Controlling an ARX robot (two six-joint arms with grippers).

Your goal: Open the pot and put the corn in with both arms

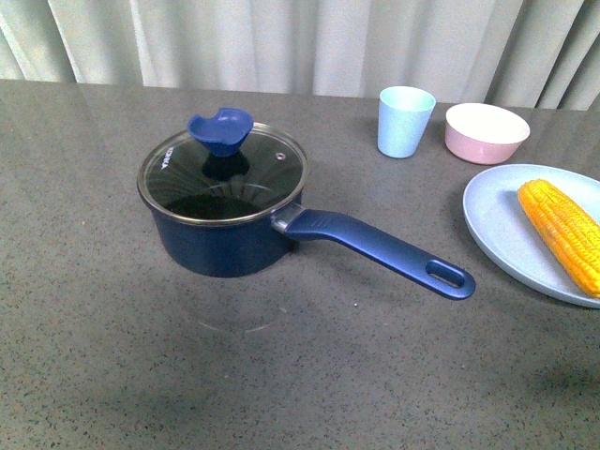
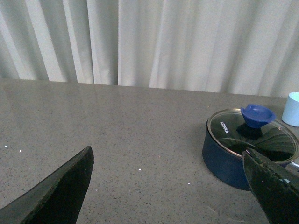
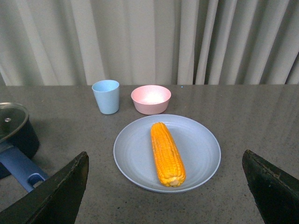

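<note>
Lift fragile, slick glass lid (image 1: 187, 183) by blue knob (image 1: 220, 131) off pot (image 1: 216, 248) near centre of table (image 1: 300, 375) with wide-open, empty left gripper (image 2: 167, 154); pinch stiff, likely roll-prone corn (image 1: 562, 234) mid-cob on plate (image 1: 497, 211) at table's right edge with likewise-open right gripper (image 3: 166, 154).

Soft, even light, a little dim.
Faint shadows on the worktop (image 1: 281, 375), mild glare on the lid (image 1: 262, 178); the left tool (image 2: 167, 154) looks slightly blurred, perhaps.

The left black parallel-jaw gripper (image 2: 167, 151) has its two dark, tapered fingers (image 2: 60, 191) spread wide apart, gripping nothing. The right black parallel-jaw gripper (image 3: 165, 154) shows the same pose: jaws wide apart and empty.
</note>
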